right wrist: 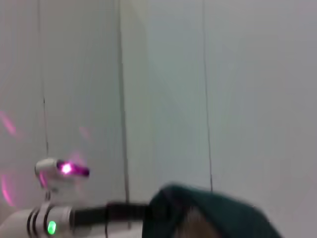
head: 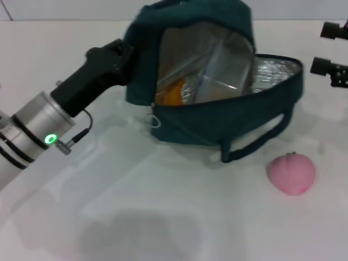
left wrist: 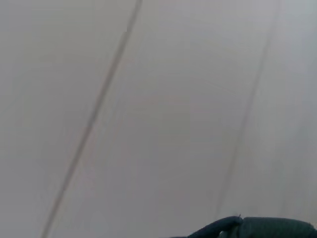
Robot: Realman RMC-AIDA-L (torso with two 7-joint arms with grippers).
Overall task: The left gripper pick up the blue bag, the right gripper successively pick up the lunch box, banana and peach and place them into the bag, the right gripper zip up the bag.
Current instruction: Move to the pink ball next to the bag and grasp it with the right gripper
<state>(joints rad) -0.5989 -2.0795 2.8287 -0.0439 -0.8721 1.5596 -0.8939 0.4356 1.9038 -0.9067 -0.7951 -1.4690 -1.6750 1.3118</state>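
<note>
i see the blue bag [head: 217, 109] lying open toward me, its mouth wide, but the lunch box [head: 212, 76] and banana [head: 171, 93] already fill the inner left part. the left gripper [head: 128, 57] blocks the bag's left side. the peach [head: 292, 173] sits on bare table [head: 136, 206] just right of the loop handle [head: 255, 142], with open room around it. the right gripper [head: 333, 49], fingers apart, waits at the right edge.

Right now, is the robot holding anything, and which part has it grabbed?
The left gripper holds the blue bag by its raised back edge, on the robot's left. The right gripper is open and holds nothing.
</note>
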